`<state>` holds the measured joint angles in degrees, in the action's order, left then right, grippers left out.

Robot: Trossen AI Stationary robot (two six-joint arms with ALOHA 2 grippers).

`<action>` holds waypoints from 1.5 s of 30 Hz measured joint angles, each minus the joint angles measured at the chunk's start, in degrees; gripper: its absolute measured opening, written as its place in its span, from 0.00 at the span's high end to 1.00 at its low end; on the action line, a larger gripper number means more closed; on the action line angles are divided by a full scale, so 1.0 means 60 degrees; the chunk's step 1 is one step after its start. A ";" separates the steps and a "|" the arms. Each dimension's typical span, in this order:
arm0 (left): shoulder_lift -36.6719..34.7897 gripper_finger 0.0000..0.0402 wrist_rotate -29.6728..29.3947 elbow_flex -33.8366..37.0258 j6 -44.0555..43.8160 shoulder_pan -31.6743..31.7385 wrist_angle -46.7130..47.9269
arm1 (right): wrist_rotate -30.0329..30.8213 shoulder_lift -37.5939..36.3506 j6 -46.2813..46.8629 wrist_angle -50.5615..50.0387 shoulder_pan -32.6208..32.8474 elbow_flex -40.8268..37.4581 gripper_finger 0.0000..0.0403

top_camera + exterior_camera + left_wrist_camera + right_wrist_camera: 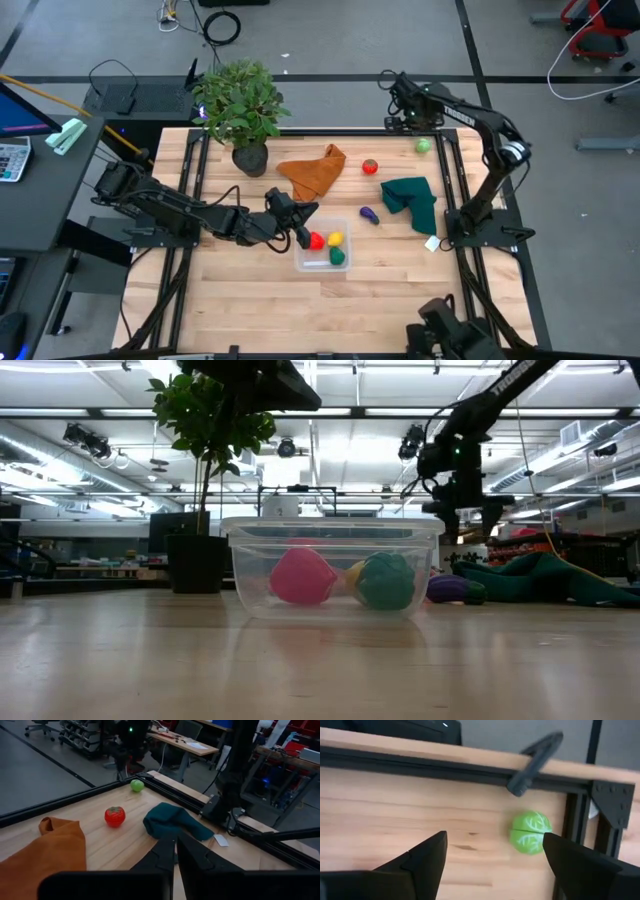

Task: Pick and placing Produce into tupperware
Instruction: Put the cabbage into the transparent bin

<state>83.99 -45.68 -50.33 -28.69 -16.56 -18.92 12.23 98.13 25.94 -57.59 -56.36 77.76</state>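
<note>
Clear plastic tupperware near us holds red, yellow and green produce beside our closed left gripper. Farther off, our right gripper hangs spread over the green sprout; we judge it light, slick, best pinched across its middle. Only the wrist view shows its leaf veins.

I count six produce pieces: three in the one tupperware, red, yellow and green, and three on the counter, a red tomato, a purple piece and a green cabbage. I see two cloths, orange and dark green, and one potted plant.
</note>
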 joint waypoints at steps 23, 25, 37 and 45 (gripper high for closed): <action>0.0000 0.93 0.0454 0.0000 -0.0040 0.0372 -0.0398 | -0.0066 0.0767 0.1000 -0.0229 -0.1178 -0.0091 0.27; 0.0000 0.95 0.0452 0.0000 -0.0044 0.0350 -0.0485 | 0.0010 0.0850 0.1134 -0.0230 -0.1147 -0.0098 0.28; 0.0000 0.96 0.0458 0.0000 -0.0034 0.0302 -0.0597 | -0.0270 0.1406 0.1379 -0.0586 -0.1167 -0.0105 0.31; 0.0000 0.92 0.0459 0.0000 -0.0033 0.0302 -0.0597 | -0.0073 0.1750 0.1380 -0.0603 -0.1287 -0.0102 0.31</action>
<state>83.99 -42.93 -50.33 -28.88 -14.74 -22.50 11.79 108.63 34.23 -61.21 -64.08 77.14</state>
